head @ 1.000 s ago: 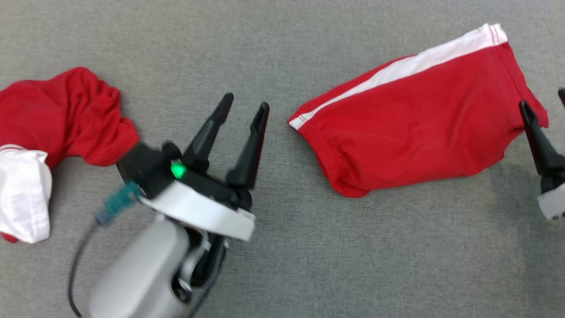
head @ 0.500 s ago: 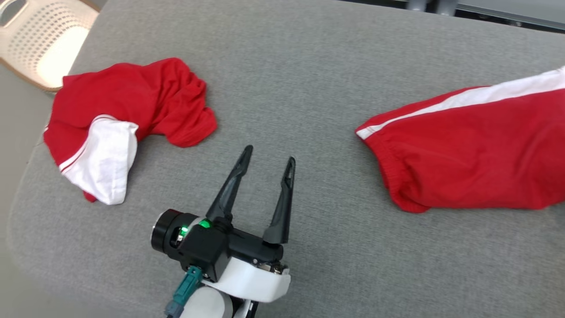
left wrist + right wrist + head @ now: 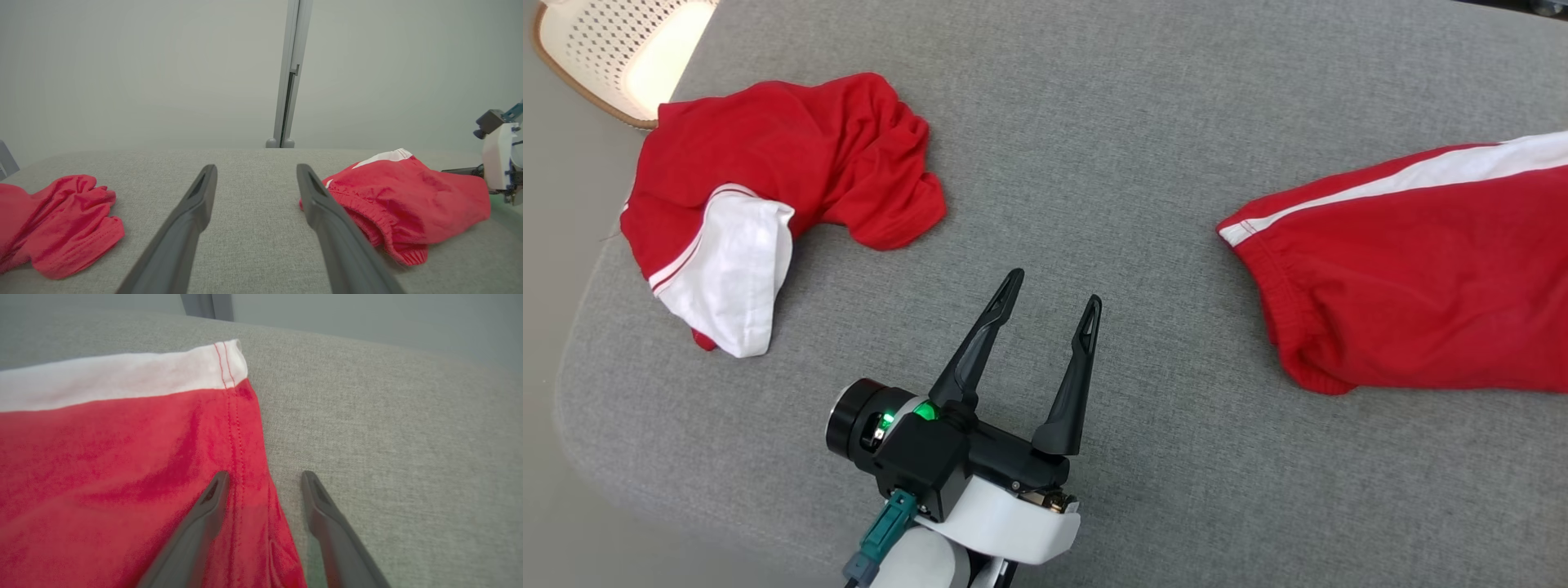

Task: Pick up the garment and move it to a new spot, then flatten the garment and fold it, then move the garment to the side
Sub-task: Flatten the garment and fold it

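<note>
I note the shorts [image 3: 1413,278] lying fairly flat, seemingly not yet folded. Right gripper [image 3: 265,475], fingers apart, straddles their hem. Left gripper [image 3: 1054,287], fingers apart, hovers near them, empty.

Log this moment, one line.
left gripper open, empty, over grey surface | right gripper open, fingers straddling red shorts edge | crumpled red garment lying apart

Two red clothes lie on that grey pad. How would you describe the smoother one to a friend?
On the big grey pad, look to the right side, away from the pale basket. The red shorts there lie fairly flat with a long white stripe along the far edge, while the other red garment on the left is bunched up.
</note>
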Controlling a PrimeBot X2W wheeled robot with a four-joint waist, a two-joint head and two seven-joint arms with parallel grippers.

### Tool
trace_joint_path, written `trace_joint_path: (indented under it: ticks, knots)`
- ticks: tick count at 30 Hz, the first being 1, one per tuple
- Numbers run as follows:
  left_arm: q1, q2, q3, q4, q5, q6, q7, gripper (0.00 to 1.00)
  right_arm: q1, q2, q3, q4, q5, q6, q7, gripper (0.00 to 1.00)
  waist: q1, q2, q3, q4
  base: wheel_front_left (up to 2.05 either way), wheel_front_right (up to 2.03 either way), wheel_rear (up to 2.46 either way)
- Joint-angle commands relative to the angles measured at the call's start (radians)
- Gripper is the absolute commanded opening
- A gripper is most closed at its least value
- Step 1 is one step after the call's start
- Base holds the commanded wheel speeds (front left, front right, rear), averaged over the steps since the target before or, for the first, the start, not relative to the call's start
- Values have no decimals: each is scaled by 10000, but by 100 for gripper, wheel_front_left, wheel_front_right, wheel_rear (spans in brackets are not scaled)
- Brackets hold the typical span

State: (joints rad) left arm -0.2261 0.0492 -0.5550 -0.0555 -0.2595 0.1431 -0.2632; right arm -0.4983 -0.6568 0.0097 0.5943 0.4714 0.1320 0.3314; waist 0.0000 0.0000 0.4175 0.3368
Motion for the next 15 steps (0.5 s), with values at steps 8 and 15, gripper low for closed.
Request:
trace_joint_path:
  ticks: [8, 15]
  knots:
    - [-140, 29, 195, 50, 45, 96, -20, 100, 715, 136, 570, -727, 842, -25, 643, 0, 0, 0, -152, -742, 0, 0, 0]
    - [78, 32, 502, 90, 286, 32, -20, 100, 1732, -14, -224, -1470, 504, -25, -489, 0, 0, 0, -500, -1867, 0, 0, 0]
